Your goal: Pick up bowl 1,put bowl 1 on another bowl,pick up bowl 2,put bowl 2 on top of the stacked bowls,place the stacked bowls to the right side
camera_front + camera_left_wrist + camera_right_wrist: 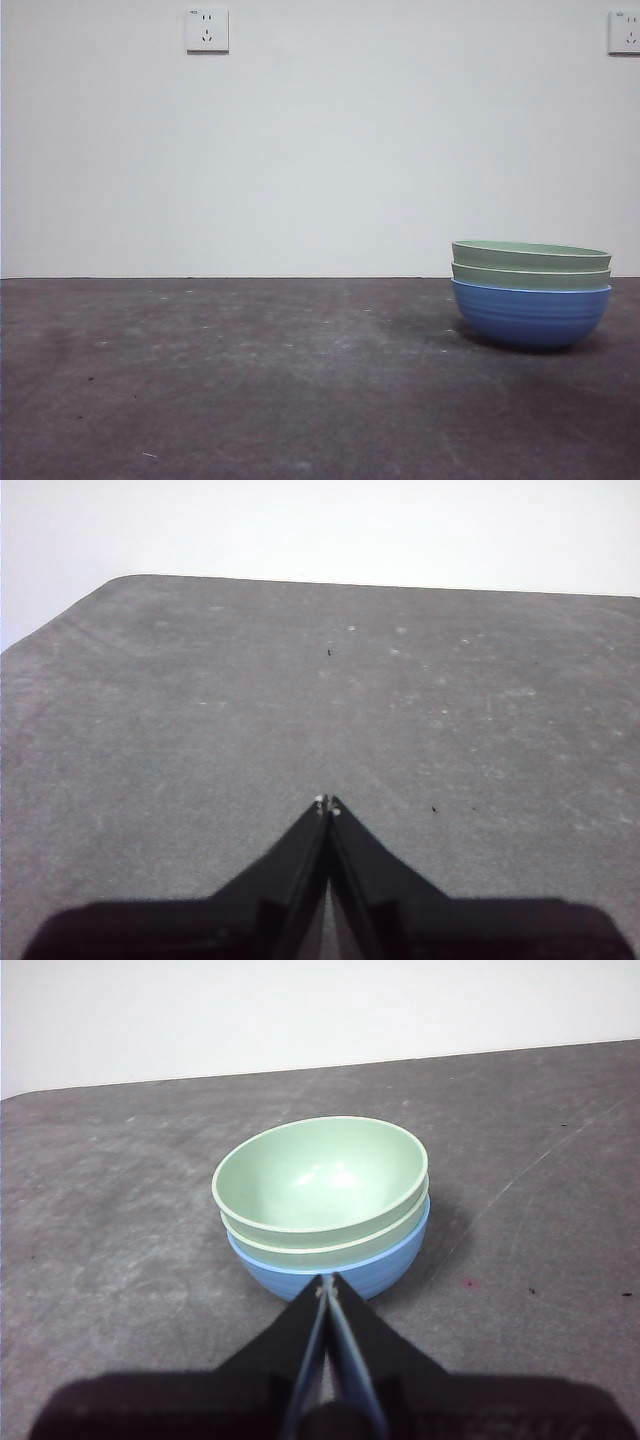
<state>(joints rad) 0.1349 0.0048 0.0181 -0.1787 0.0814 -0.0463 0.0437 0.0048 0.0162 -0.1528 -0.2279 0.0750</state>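
The stacked bowls sit at the lower right of the front frame on the dark grey tabletop: two sage-green bowls nested inside another bowl, the blue one at the bottom. In the right wrist view, the right gripper is near the stack's blue side, its fingers pressed together and holding nothing. The left gripper is over bare tabletop, fingers likewise pressed together. Two wall sockets show at the top of the front frame.
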